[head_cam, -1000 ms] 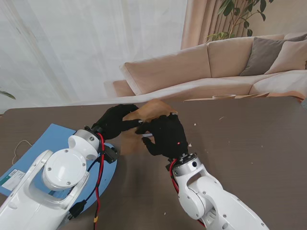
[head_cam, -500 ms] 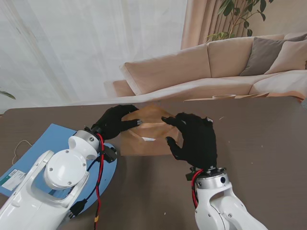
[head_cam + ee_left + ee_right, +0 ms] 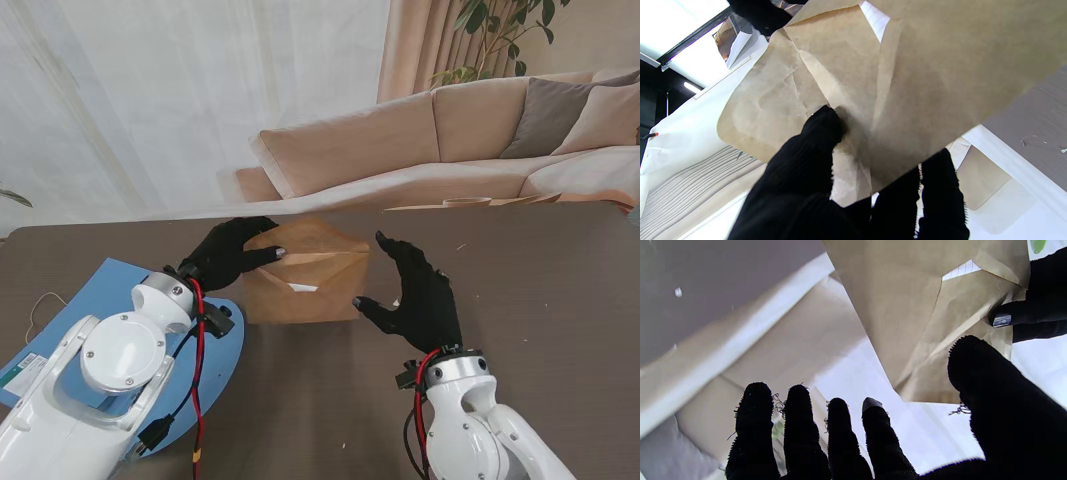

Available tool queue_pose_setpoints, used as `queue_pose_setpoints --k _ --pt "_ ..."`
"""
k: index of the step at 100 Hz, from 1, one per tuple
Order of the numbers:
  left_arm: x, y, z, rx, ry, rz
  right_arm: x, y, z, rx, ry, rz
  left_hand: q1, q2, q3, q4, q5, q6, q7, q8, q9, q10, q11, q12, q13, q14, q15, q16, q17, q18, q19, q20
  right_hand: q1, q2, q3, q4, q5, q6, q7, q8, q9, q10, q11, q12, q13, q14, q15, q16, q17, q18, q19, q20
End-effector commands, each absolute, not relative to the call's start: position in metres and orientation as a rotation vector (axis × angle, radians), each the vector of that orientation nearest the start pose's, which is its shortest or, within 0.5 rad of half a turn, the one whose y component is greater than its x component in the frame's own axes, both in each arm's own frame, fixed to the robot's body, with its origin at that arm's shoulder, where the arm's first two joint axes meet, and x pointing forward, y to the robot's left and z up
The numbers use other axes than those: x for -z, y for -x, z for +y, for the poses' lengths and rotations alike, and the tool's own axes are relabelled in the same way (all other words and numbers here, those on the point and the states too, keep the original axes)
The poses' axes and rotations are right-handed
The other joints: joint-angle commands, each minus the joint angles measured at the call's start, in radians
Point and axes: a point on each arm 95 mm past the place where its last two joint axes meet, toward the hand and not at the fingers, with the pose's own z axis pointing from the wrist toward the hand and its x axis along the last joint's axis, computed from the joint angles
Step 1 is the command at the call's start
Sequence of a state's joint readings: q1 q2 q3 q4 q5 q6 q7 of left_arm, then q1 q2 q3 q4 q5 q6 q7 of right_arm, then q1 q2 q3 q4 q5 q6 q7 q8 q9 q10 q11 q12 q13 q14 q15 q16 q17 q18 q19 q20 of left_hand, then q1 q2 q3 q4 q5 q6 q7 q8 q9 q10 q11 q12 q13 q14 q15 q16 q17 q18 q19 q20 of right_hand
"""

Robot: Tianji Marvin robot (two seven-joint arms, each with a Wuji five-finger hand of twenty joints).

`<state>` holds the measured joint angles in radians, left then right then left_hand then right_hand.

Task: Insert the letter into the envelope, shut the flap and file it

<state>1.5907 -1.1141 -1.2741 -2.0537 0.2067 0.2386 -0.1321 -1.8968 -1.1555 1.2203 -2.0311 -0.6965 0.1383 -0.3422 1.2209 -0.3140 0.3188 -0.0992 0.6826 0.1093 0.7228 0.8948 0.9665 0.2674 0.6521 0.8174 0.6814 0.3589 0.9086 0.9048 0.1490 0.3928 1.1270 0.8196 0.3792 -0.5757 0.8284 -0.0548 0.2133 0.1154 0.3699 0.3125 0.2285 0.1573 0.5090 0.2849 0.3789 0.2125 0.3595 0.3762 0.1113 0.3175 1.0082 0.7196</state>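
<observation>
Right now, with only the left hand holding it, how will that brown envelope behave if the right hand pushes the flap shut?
Probably floppy: the envelope is thin creased paper, held by the left hand at one side only. It likely yields and swings from a push rather than resisting. The letter peeks out, so it may slip; the right hand is open beside it.
</observation>
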Motion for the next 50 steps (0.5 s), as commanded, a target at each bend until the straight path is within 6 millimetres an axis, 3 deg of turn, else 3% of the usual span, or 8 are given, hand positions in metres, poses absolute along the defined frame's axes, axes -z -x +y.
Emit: queue_pose_setpoints --k 1,21,39,50 --pt "0.186 -0.371 -0.050 2.146 1.821 1.089 0.257 -0.308 0.046 -1.914 -1.464 0.907 0.070 0.105 0.023 0.035 0.016 -0.074 0.095 0.047 -0.004 -0.021 -0.003 0.012 -0.014 0.000 -0.002 0.012 -0.008 -0.010 -0.006 0.002 -0.038 0.008 -0.009 -0.001 -0.025 0.027 -0.036 -0.005 -0.011 0.008 0.002 -0.012 -0.027 0.002 -0.004 -0.017 -0.013 -0.006 -0.002 0.012" --pt "0.185 -0.370 -0.047 2.170 1.840 1.080 0.260 -0.323 0.048 -2.033 -1.673 0.915 0.070 0.105 0.023 0.035 0.017 -0.075 0.094 0.049 -0.004 -0.022 -0.003 0.012 -0.012 0.001 -0.002 0.013 -0.008 -0.010 -0.007 0.002 -0.002 -0.039 -0.004 -0.014 0.125 0.020 -0.010 0.018 0.169 -0.017 0.056 0.006 0.061 -0.018 0.052 0.008 0.033 -0.005 0.046 0.045" --pt "0.186 -0.369 -0.048 2.178 1.858 1.081 0.260 -0.336 0.053 -2.117 -1.810 0.893 0.070 0.105 0.023 0.035 0.017 -0.073 0.094 0.049 -0.004 -0.021 -0.003 0.012 -0.012 0.001 -0.002 0.013 -0.008 -0.010 -0.007 0.003 0.035 -0.065 0.065 -0.018 0.272 -0.004 0.063 0.043 0.345 -0.030 0.080 0.026 0.175 -0.019 0.116 0.037 0.089 0.002 0.118 0.063" --pt "0.186 -0.369 -0.048 2.179 1.862 1.083 0.261 -0.343 0.055 -2.142 -1.845 0.871 0.070 0.105 0.024 0.036 0.019 -0.073 0.093 0.050 -0.003 -0.019 -0.002 0.012 -0.012 0.001 -0.003 0.014 -0.008 -0.010 -0.007 0.003 0.096 -0.061 0.118 -0.015 0.380 -0.063 0.151 0.073 0.475 -0.052 0.095 0.036 0.269 -0.021 0.168 0.058 0.132 0.008 0.172 0.068"
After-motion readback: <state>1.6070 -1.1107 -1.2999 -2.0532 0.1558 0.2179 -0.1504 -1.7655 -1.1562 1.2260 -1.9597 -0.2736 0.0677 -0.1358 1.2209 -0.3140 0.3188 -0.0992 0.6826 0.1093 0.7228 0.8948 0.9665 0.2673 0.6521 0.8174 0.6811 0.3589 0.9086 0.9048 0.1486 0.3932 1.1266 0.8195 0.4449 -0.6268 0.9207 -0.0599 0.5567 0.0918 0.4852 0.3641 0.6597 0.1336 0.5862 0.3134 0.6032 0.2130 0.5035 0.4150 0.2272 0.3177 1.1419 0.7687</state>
